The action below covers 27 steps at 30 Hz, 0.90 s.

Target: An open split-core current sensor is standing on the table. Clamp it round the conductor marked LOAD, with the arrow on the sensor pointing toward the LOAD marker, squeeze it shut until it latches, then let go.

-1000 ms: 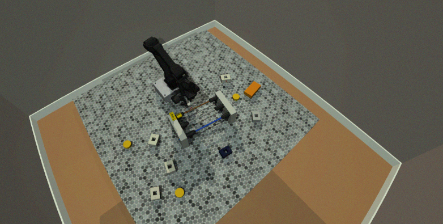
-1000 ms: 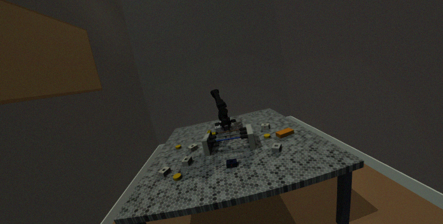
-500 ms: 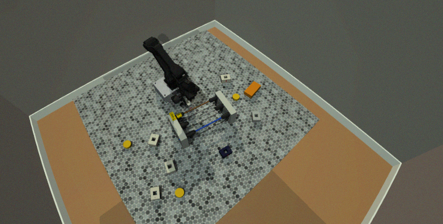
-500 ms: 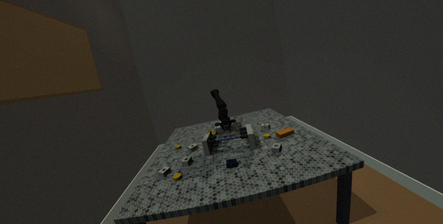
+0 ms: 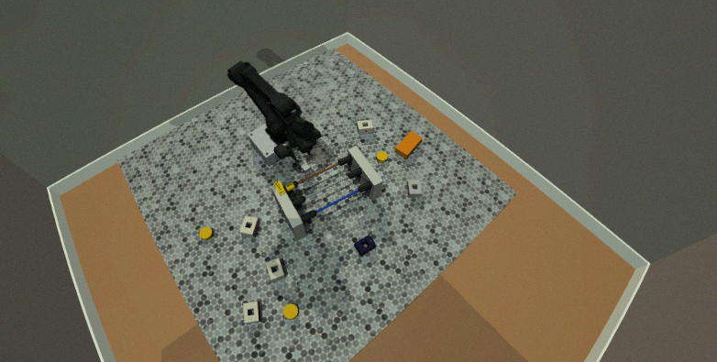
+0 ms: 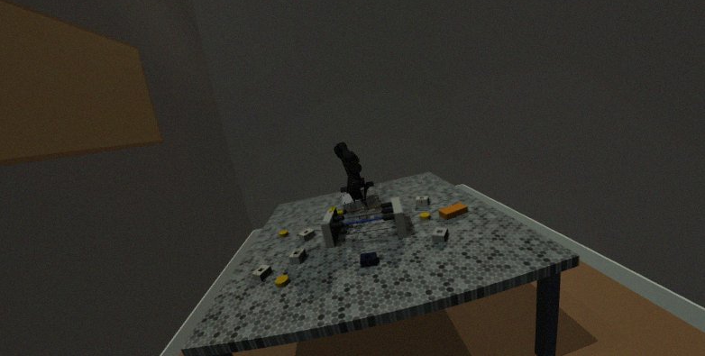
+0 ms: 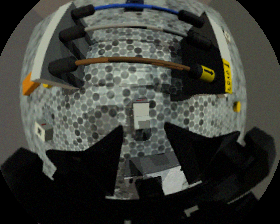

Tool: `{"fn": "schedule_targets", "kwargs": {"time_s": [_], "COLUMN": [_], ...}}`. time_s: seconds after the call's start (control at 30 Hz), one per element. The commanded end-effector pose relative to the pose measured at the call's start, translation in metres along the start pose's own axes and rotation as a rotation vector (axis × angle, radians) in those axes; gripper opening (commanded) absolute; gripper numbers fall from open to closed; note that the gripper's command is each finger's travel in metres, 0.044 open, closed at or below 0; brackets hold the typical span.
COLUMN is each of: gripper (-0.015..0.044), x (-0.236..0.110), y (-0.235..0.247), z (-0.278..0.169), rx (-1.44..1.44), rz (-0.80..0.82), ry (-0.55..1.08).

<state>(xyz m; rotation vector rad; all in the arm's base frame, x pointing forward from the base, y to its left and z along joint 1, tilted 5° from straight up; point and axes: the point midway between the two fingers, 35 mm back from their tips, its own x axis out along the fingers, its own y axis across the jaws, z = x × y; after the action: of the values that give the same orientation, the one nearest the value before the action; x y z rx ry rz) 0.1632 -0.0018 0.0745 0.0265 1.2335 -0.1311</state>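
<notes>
A rack of two white end blocks (image 5: 368, 171) (image 5: 291, 209) carries several parallel conductors. The brown conductor (image 5: 323, 170) (image 7: 131, 62) is the one nearest the arm and ends at the yellow LOAD marker (image 5: 279, 187) (image 7: 227, 72). The small grey-white split-core sensor (image 5: 304, 167) (image 7: 143, 115) sits on the table on the arm's side of the brown conductor; in the wrist view it is apart from it. My gripper (image 5: 303, 158) (image 6: 361, 200) (image 7: 144, 127) is open, low over the table, with its fingers on either side of the sensor and not pressing it. The sensor's arrow and latch are too small to read.
Several white square sensor-like blocks (image 5: 248, 225) (image 5: 274, 268) (image 5: 413, 187) and a dark blue one (image 5: 365, 245) lie about. There are yellow discs (image 5: 205, 233) (image 5: 381, 156) and an orange block (image 5: 408, 143). The arm's grey base box (image 5: 261, 145) stands behind the gripper.
</notes>
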Motion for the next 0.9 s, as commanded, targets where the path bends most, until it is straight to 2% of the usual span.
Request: {"fn": "schedule_targets", "kwargs": {"time_s": [0.0,0.07,0.3,0.57,0.67,0.87], "gripper": [0.0280,0.0320,0.0320,0.0320,0.0320,0.0320], "x": [-0.010,-0.010,-0.011,-0.007,-0.006,-0.006], "y": [-0.001,-0.001,-0.001,-0.001,-0.001,-0.001], "z": [-0.004,-0.003,0.006,0.018,0.020,0.020], "rx": [0.006,-0.054,-0.688,-1.423,-1.550,-1.554], "rz": [-0.006,-0.006,0.033,0.169,0.203,0.204], "ry": [0.009,0.019,0.120,0.205,0.213,0.213]}}
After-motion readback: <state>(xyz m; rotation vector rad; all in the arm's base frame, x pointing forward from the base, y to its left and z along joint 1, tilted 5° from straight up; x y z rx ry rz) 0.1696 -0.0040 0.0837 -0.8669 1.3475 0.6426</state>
